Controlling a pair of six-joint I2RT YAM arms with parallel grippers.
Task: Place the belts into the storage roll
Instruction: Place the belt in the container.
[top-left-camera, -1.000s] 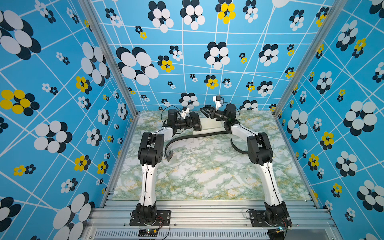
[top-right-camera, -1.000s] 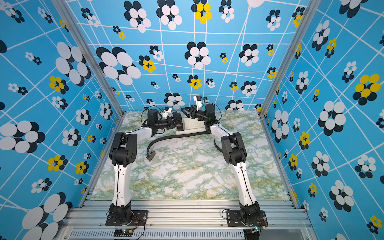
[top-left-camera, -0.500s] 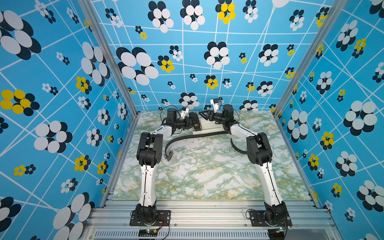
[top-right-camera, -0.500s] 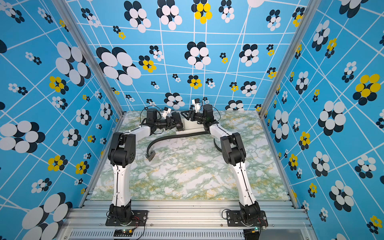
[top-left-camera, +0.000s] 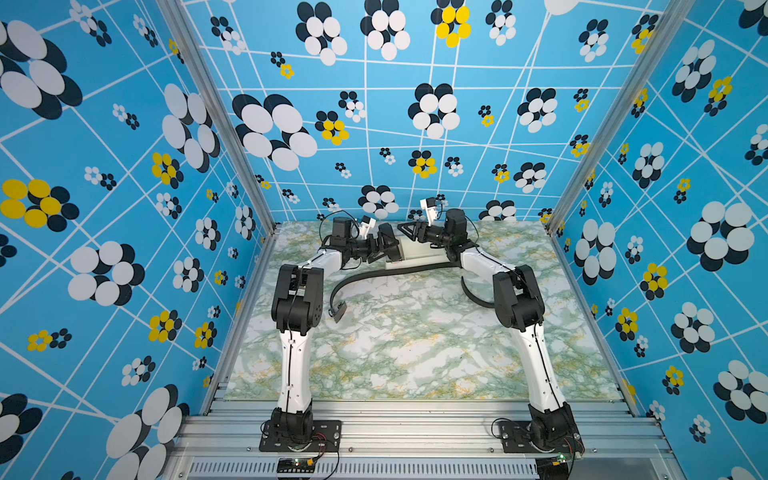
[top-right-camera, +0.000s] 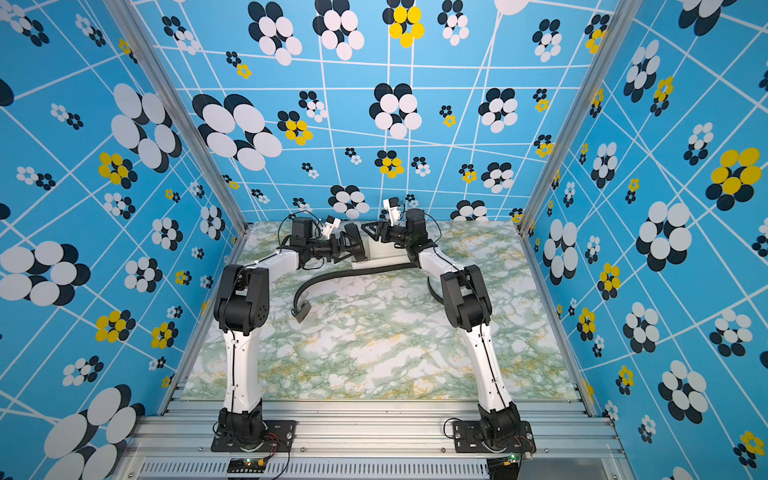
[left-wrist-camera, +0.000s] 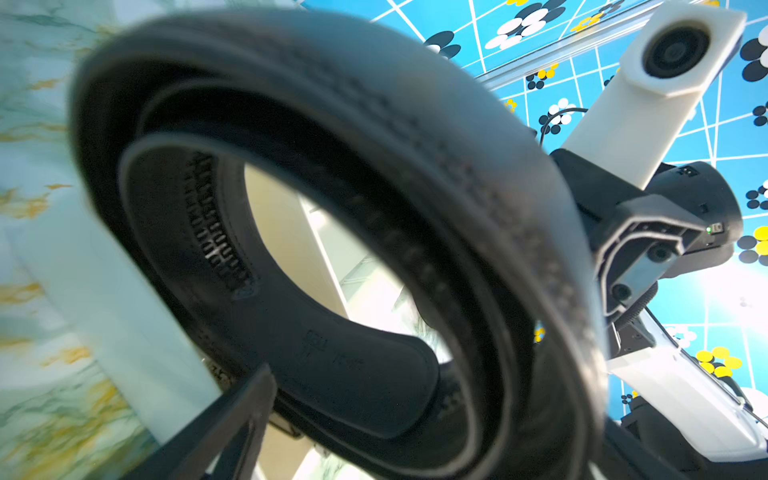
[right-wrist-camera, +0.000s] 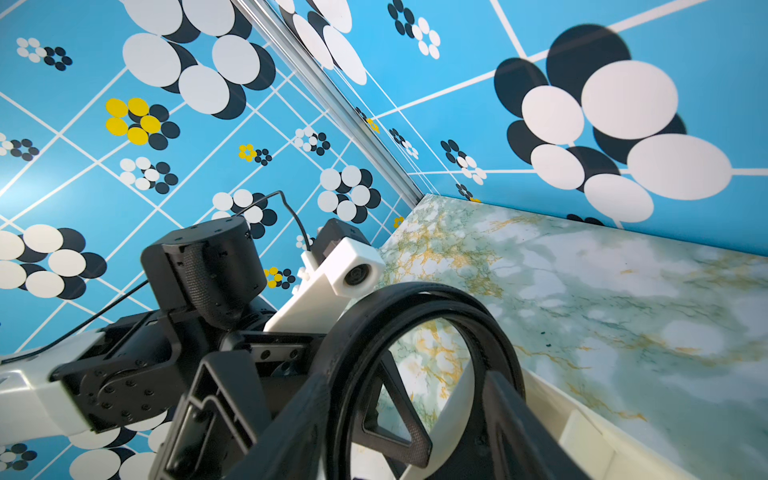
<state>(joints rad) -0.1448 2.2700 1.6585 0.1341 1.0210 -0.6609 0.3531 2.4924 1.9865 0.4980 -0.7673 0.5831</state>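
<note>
Arms extended forward; left hand (top-left-camera: 390, 245) spread, right hand (top-left-camera: 406, 232) part open.

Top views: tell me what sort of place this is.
Most likely a robot test or data-collection cell, not a home or shop. Blue flower-patterned wall panels in aluminium framing box in a green marbled tabletop, and two white-and-black robot arms are bolted to a ribbed aluminium base rail.
</note>
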